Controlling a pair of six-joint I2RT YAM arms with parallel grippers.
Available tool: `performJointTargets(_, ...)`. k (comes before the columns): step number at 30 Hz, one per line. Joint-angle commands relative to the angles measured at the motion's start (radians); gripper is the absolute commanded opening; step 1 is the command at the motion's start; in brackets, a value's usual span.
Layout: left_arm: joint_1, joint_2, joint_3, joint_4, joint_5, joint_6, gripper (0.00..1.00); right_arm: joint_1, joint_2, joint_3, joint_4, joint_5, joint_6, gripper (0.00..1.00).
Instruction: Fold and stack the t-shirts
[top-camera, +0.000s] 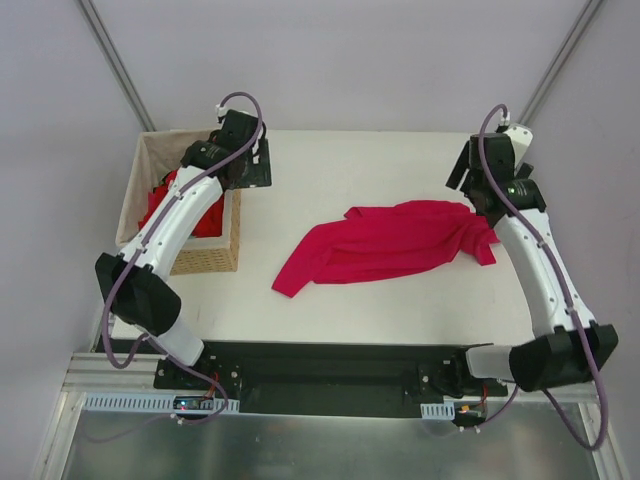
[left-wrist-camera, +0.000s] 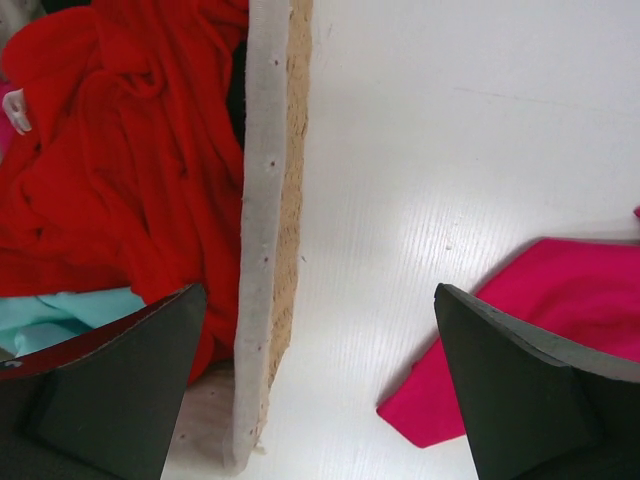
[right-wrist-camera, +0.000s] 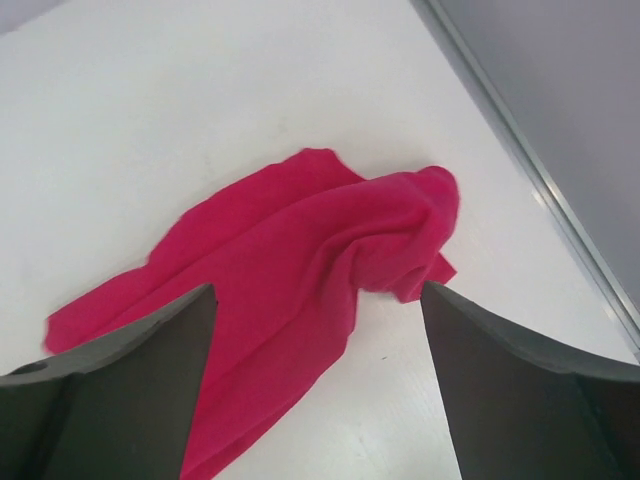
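The left pincer (left-wrist-camera: 320, 295) is open wide and holds nothing. It hangs over the right wall of the basket (left-wrist-camera: 265, 200): one finger (left-wrist-camera: 120, 380) is above the basket's inside, the other above the table (left-wrist-camera: 450, 120). Inside the basket lies a heap of red shirts (left-wrist-camera: 120, 170), all crumpled; how many they are I cannot tell. A piece of pale blue cloth (left-wrist-camera: 60, 315) shows at 7 o'clock of the heap, partly behind the finger. At the picture's left edge a small white thing is cut off and too small to name.

The right pincer (right-wrist-camera: 318, 290) is open as well, with nothing between its fingers. Below it lies the magenta shirt (right-wrist-camera: 300, 260), bunched and unfolded, its lower part hidden by the fingers.

From the top camera, the basket (top-camera: 205, 262) stands at the 9 o'clock side of the table (top-camera: 350, 320), and the left arm covers much of its contents. The magenta shirt (top-camera: 390, 245) lies flat on the table from the middle toward 3 o'clock, its right end passing behind the right arm. Neck and sleeves cannot be made out.
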Motion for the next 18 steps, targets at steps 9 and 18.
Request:
performJointTargets(9,0.08,0.16,-0.007,0.083,0.02,0.042,0.99,0.206,-0.299,-0.092,-0.042,0.045,-0.026,0.86)
performJointTargets(18,0.123,0.298,0.154,0.117,0.064,0.134,0.99,0.269,-0.343,-0.176,-0.02,0.06,-0.037,0.85)
